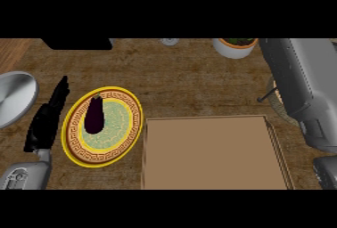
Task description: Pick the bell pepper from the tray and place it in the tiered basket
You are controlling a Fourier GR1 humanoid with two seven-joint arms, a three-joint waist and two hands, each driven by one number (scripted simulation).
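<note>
Notably, no bell pepper shows: the brown tray (211, 153) is bare, and only an aubergine (95, 115) lies on the yellow-rimmed plate (135, 116). Left hand (47, 118) released beside it; right hand's state cannot be told. Risk: grasping the wrong vegetable.

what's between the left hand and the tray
The yellow-rimmed plate, with an eggplant on it, lies between the left hand and the tray. No bell pepper shows on the tray.
</note>
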